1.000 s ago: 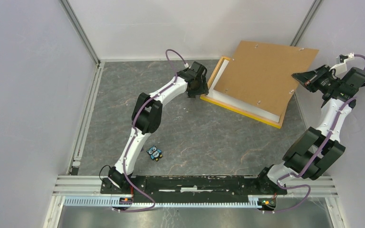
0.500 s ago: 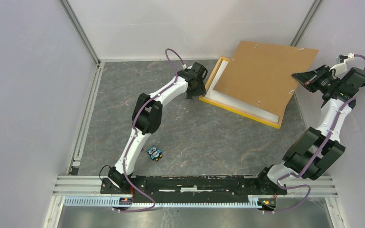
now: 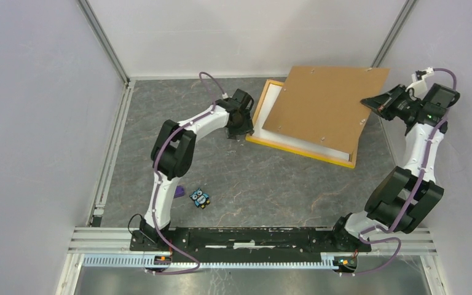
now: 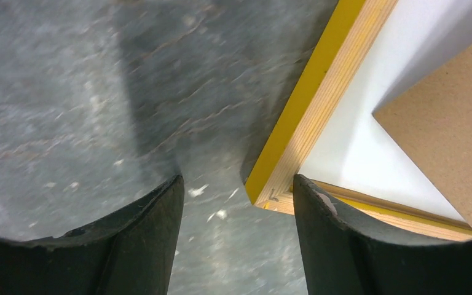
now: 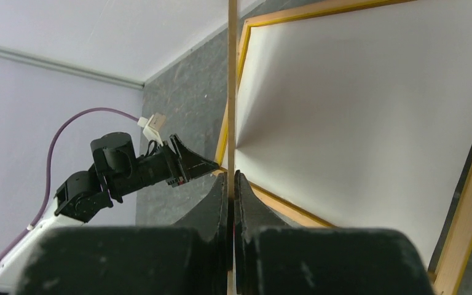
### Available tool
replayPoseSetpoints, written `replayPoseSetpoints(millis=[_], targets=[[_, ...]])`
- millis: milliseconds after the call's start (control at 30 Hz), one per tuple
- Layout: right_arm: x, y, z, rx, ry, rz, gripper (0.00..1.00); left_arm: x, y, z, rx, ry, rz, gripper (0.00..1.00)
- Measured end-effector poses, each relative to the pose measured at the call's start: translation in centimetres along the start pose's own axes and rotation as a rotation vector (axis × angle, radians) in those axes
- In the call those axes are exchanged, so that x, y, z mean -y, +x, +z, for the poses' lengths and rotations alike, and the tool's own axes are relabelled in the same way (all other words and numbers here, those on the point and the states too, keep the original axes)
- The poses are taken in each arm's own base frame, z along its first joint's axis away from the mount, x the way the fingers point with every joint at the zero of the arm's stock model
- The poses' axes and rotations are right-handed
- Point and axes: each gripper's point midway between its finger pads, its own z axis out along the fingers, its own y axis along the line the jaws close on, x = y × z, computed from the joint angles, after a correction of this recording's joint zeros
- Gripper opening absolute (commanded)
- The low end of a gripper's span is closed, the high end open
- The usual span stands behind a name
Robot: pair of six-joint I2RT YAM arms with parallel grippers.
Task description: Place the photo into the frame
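Key relation: the frame (image 3: 298, 149) lies to the right of the left claw (image 4: 236, 181). Its long axis runs from that claw toward the right arm, slanting a little toward the arm bases.
Frame corner: in the left wrist view, the frame's near-left corner sits between the left claw's fingers, close against the right-hand one and off the other.
Left claw: fingers apart, gripping nothing, low over the grey surface (image 3: 252, 178) just outside that corner.
Nearer arm: the left claw is at the frame itself. The right claw (image 5: 229, 175) is up at the frame's far-right side.
Right claw: clamped together on the thin edge of the brown backing panel (image 3: 326, 104).
Backing panel: tilted, its right edge held up off the frame. It is skewed to the frame, so its corners do not line up with the border.
Photo: the photo (image 5: 375, 104) lies inside the frame's border with its white back up, under the raised panel. A strip shows along the frame's left and near sides.
Judgement: the photo looks seated. The corner between the open fingers suggests the frame is to be steadied or nudged there.
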Motion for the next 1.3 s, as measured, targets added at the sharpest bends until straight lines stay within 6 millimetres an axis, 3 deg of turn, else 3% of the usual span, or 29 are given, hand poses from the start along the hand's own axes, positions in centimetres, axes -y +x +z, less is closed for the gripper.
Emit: replayPoseSetpoints(millis=[333,600,767,1000,1100,1300], targets=[[-2.9,3.5,2.3,-0.116,-0.074,0.000,0.00,-6.2,3.3,-3.0,-0.100,-0.006,0.030,0.86],[-2.5,4.4,2.9,-0.153,-0.087,0.035,0.00,-8.6,5.5,-5.3,-0.226,0.007,0.077,0.97],[-2.0,5.5,3.2,-0.175,-0.093,0.077,0.00,-8.8,4.3,-7.5,-0.201,0.025,0.091,1.00],[-2.6,6.6,4.0,-0.203,-0.115,0.079,0.00,-5.8,0.9,-9.0,-0.132,0.115,0.087,0.96],[-2.4,7.4,4.1,-0.221,-0.112,0.084,0.00,-5.2,0.3,-8.3,-0.136,0.145,0.080,0.94],[-2.1,8.1,4.1,-0.242,-0.107,0.069,0.00,-6.6,1.1,-5.9,-0.204,0.129,0.044,0.86]])
